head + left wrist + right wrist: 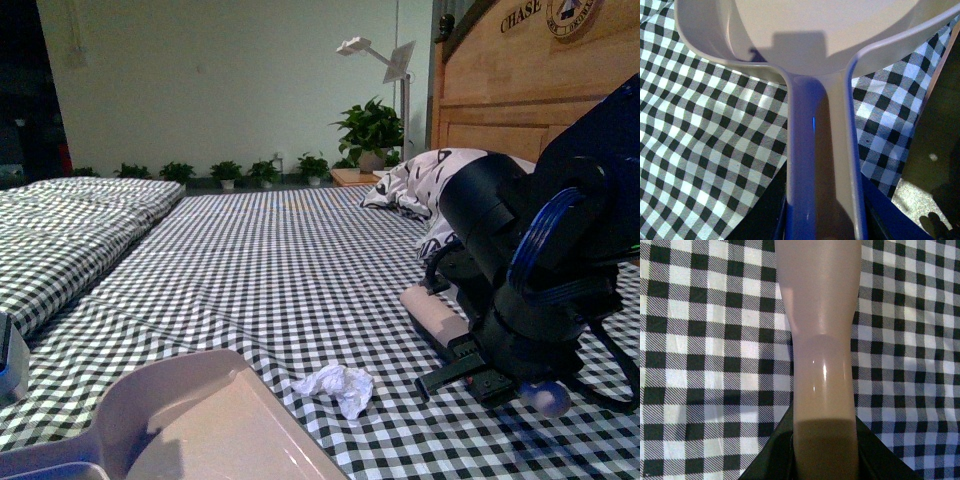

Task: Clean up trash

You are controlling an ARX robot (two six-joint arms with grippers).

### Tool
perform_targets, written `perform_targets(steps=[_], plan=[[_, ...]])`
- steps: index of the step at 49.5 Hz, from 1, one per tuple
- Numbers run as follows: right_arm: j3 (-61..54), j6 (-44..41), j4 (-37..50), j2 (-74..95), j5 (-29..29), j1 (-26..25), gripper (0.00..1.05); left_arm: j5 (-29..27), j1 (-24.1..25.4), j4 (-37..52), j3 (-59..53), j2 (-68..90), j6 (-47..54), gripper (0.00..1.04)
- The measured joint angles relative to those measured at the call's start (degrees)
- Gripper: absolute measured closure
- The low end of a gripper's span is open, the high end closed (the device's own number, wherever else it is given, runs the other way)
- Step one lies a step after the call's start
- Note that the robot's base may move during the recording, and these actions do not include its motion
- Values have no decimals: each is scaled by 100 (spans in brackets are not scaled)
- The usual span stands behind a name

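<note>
A pale dustpan (215,425) sits at the near edge of the checked bed (300,260), its mouth pointing toward 1 o'clock. The left wrist view shows its handle (822,165) running straight back between the left hand's (824,227) dark sides; the hand looks clamped on it, though the fingertips themselves are out of frame.

Just beyond the pan's lip, at 1 o'clock from it and not touching, lies the trash (338,386), a small crumpled white wad resting loose on the cloth.

To the right, at 3 o'clock from the wad and near it, the right arm (540,270) fills the frame. Its hand (825,455) is closed around a smooth pale brush handle (822,340), seen from the front as a cream bar (432,314) low over the bed.

Farther back lie a patterned pillow (430,180), a wooden headboard (520,90) and a row of potted plants (250,172) along the wall.

The wad appears feather-light, soft and easily crushed, with nothing slippery or breakable about it. It would likely skid or roll at a touch, and the soft bedding may let it tuck under the pan's lip. It probably needs no pinching at all: a gentle push on its far right side, toward 7 o'clock, should carry it into the pan.
</note>
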Motion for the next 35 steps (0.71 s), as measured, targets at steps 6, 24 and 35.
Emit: perform_targets(steps=[6, 24, 35], plan=[[103, 13, 11, 144, 61, 85, 85, 2, 0, 0, 0, 0, 0, 78], [136, 203, 79, 380, 186, 339, 85, 0, 0, 0, 0, 0, 0, 78], [140, 542, 94, 393, -37, 476, 85, 0, 0, 0, 0, 0, 2, 78]])
